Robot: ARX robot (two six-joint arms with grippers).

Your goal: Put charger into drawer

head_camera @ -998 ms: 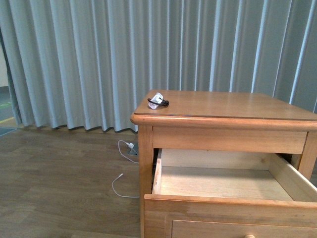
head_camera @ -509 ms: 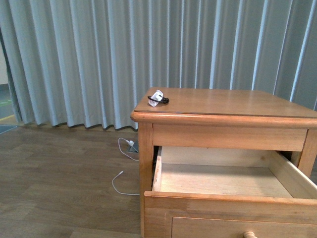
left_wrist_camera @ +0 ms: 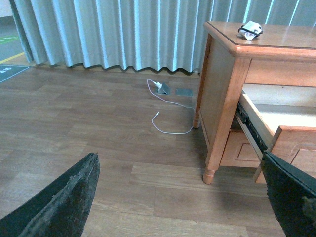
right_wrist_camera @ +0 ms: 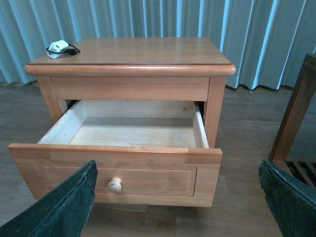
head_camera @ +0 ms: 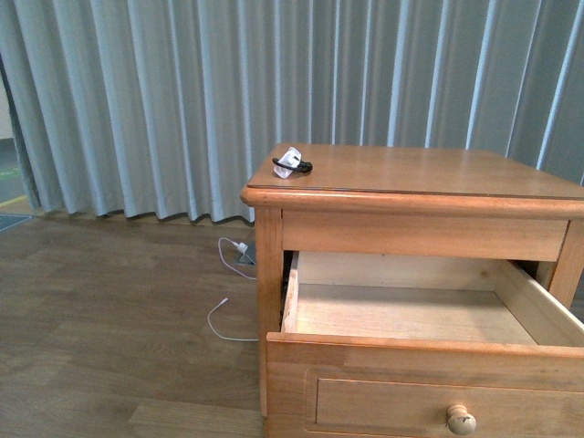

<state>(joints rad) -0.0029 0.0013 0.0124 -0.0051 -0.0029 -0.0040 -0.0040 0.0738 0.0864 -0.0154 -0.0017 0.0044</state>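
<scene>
The charger (head_camera: 291,164), a white block with a coiled black cord, lay on the nightstand (head_camera: 429,171) near its left edge, any print on it too small to read. Below, the drawer (head_camera: 420,363) stood pulled out, showing its pale inside. The left gripper (left_wrist_camera: 178,155) and the right gripper (right_wrist_camera: 177,163) each had their fingers spread wide and held nothing, well apart from the charger. A thin white cable (head_camera: 224,315) lay on the floor beside the nightstand.

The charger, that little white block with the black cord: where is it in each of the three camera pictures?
Front view: charger on the nightstand top, near its left edge.
Left wrist view: charger on that same top, above the open drawer.
Right wrist view: charger on the same top, near a corner.
Shared landmark: the open drawer below it.
</scene>
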